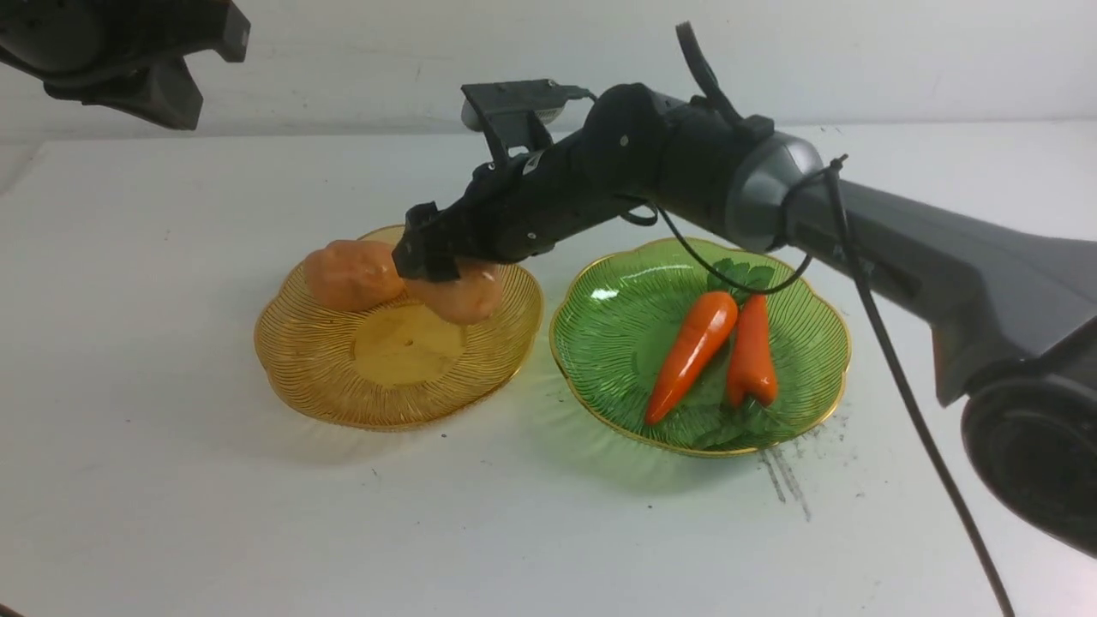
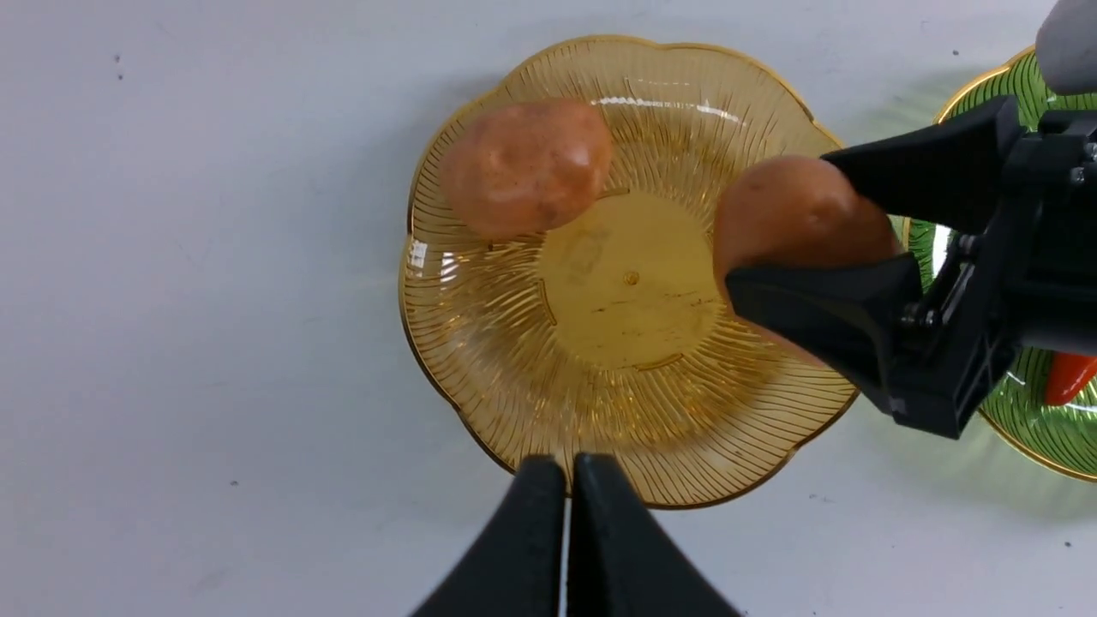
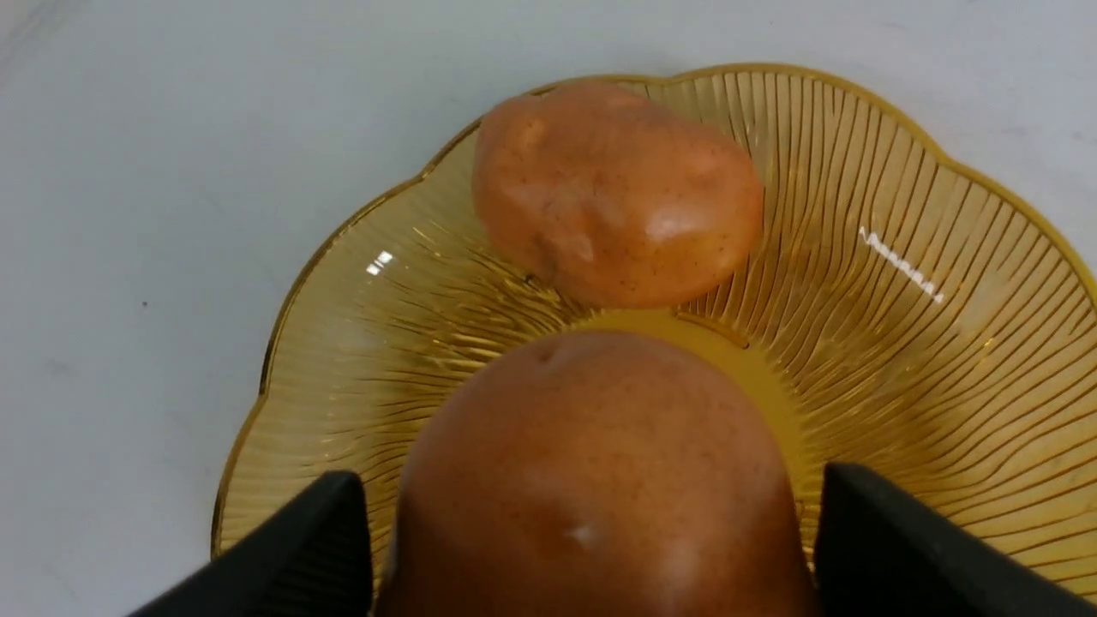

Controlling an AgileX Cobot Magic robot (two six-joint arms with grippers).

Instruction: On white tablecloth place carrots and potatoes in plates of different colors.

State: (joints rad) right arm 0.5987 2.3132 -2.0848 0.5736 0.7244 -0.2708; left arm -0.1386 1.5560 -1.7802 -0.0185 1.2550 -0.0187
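Front faces forward; 2 wrists look down (close), sharing amber plate point(image 2: 480, 377).

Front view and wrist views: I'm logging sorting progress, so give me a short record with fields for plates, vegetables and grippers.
amber plate: one potato lying in it
second potato: between the open jaws of the right gripper, at the amber plate's right side
green plate: both carrots lying side by side
left gripper: shut, empty, above the amber plate's edge

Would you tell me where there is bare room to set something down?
Bare: tablecloth left of the amber plate and in front of both plates; that plate's near half. Crowded: its far half (potatoes, right gripper) and the green plate's carrots.
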